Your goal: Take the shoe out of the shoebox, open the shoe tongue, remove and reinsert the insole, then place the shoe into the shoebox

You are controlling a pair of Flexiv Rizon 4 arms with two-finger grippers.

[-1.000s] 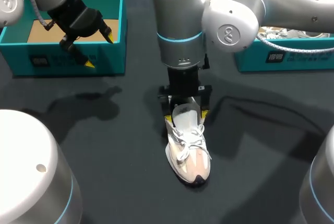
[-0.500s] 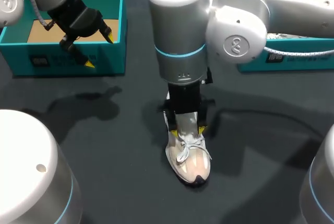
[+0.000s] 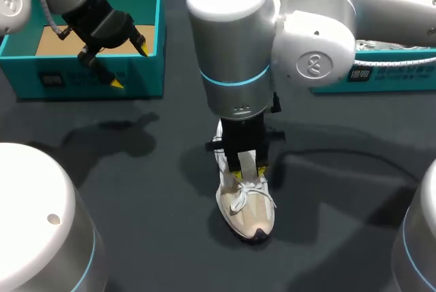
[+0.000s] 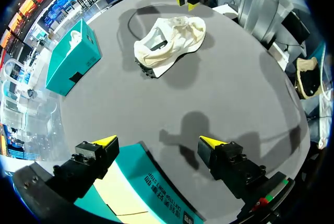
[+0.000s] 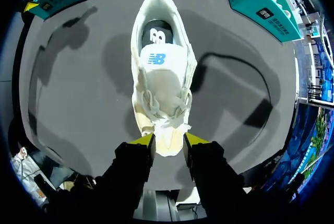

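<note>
A white and cream shoe (image 3: 248, 209) lies on the dark table, toe toward me, its tongue (image 5: 160, 59) lying over the opening and the dark insole (image 5: 155, 36) showing at the heel. My right gripper (image 3: 248, 168) hangs over the laces. Its fingers stand narrowly apart, and the cream forefoot shows between them in the right wrist view (image 5: 168, 140). In the left wrist view its yellow tips (image 4: 187, 2) sit clear of the shoe (image 4: 172, 36). My left gripper (image 3: 129, 66) is wide open over the front wall of the teal shoebox (image 3: 82, 82), holding nothing.
A second teal box (image 3: 381, 77) stands at the back right with white things in it. The left shoebox shows bare brown cardboard inside. Dark table surface spreads around the shoe on all sides.
My right gripper has slid from the heel toward the laces and its fingers have narrowed a lot. The shoe and my left arm have stayed put.
</note>
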